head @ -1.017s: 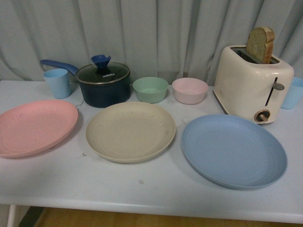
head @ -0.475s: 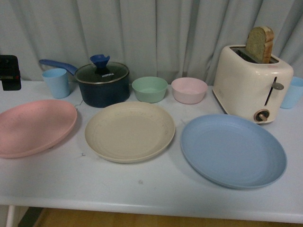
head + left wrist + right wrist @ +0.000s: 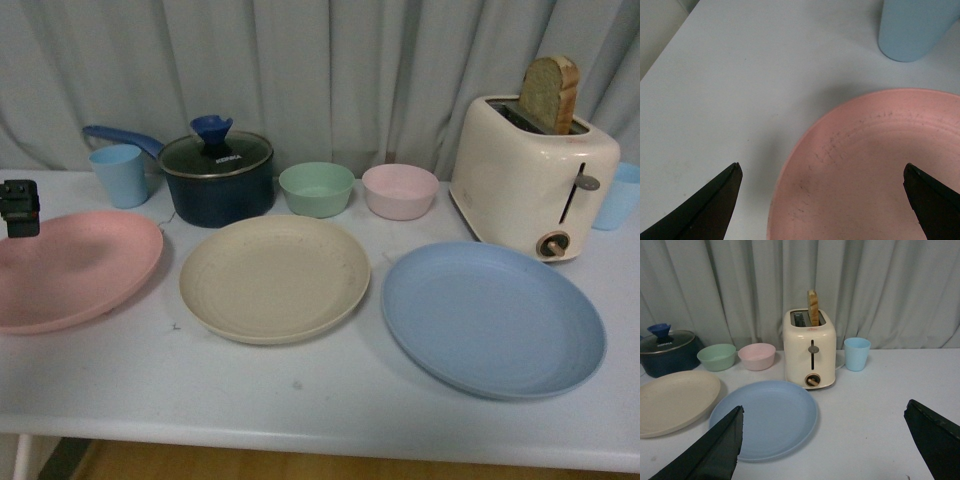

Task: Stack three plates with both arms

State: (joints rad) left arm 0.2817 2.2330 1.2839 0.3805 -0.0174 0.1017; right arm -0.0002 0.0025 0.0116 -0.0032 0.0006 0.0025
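Though clear of blue cup, left end effector above pink plate

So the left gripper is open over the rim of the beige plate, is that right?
Not quite: the left gripper is open over the rim of the pink plate, not the beige plate; the left wrist view shows it.

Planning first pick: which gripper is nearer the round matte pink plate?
Left. The left gripper hangs open above the rim of the pink plate. The right gripper, open, is at the other side, facing the round light blue plate; the pink one is outside its view.
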